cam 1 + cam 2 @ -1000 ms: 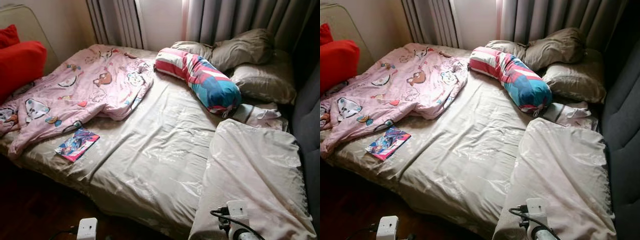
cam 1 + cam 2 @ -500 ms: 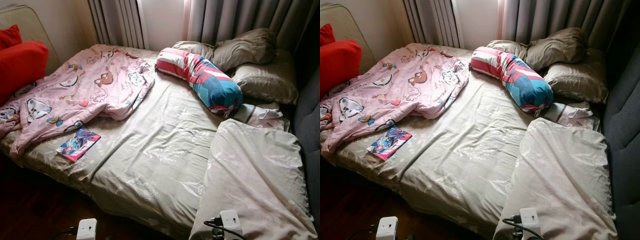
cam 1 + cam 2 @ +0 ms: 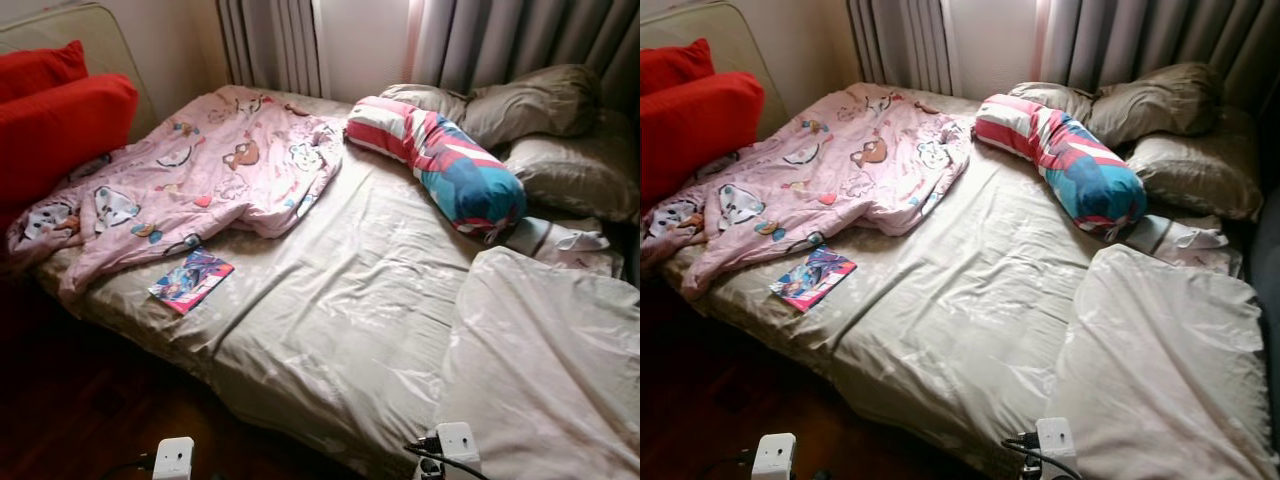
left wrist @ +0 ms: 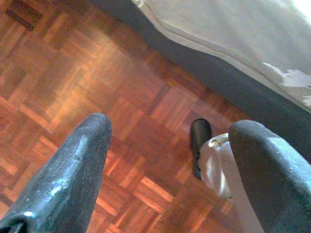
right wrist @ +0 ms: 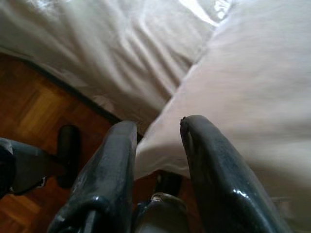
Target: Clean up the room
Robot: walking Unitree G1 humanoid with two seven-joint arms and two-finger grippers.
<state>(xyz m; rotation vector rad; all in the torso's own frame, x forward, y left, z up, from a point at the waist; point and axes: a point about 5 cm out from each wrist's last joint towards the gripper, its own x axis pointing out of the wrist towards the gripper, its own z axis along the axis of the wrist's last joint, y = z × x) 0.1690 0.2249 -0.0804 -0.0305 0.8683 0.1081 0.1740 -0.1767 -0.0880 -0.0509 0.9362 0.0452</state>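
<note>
- Right now the bed (image 3: 330, 320) has a shiny beige sheet, and its near edge runs slantwise across the head views.
- A pink blanket (image 3: 190, 190) with cartoon animals lies crumpled on the left half of the bed — it stretches from the far curtain side down toward the red pillows (image 3: 55, 120).
- A small colourful book (image 3: 190, 280) lies flat on the sheet, just beside the blanket's near edge. Its long side points slantwise, toward the far right. The cover is too small to read.
- A long striped bolster (image 3: 440, 165) in pink, white and blue lies slantwise near the head of the bed, one end toward the curtains (image 3: 520, 40), the other toward the near right.
- Brown pillows (image 3: 540, 110) sit behind the bolster.
- A big pale cloth (image 3: 550, 370) lies at the near right corner.
- The left gripper (image 4: 170, 160) hangs low over the wooden floor (image 4: 73, 73), fingers wide apart and empty.
- The right gripper (image 5: 158, 160) hangs by the bed's edge over the pale cloth — fingers a little apart, holding nothing.
</note>
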